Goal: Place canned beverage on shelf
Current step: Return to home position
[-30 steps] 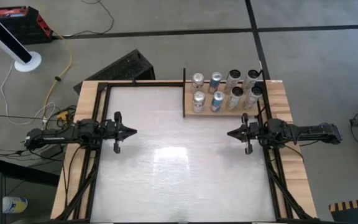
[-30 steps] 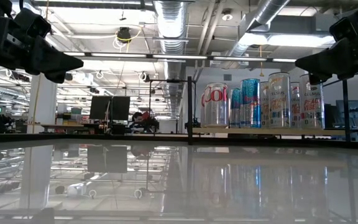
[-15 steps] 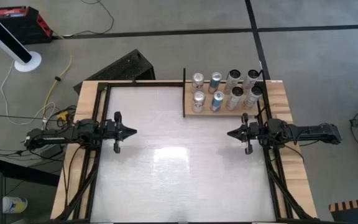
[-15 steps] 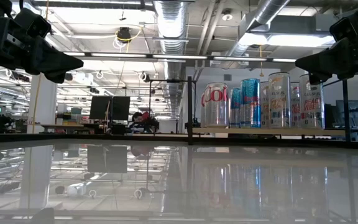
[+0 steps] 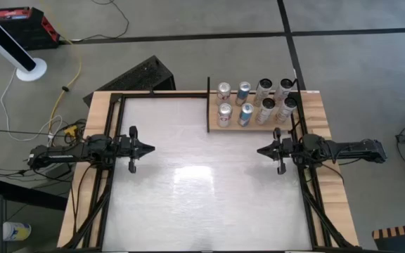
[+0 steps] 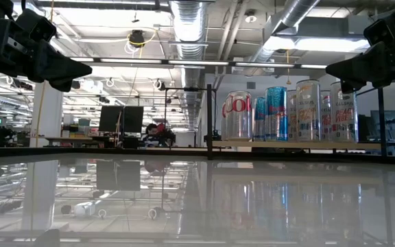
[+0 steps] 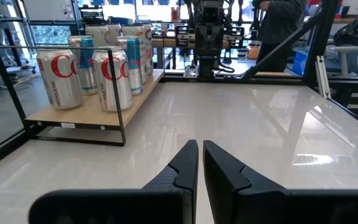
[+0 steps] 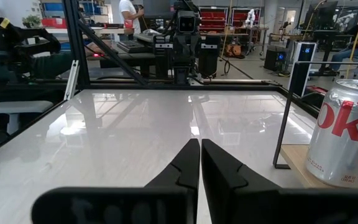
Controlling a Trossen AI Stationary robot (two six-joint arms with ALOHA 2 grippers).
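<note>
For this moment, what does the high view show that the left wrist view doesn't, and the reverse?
Only the high view: all eight cans in two rows of four on the shelf, with the left end effector and right end effector facing each other from the table's sides. Only the left wrist view: the left end effector's fingers closed together, red lettering on the nearest cans, and a person beyond the table. Both: shelf, cans and the white tabletop.
</note>
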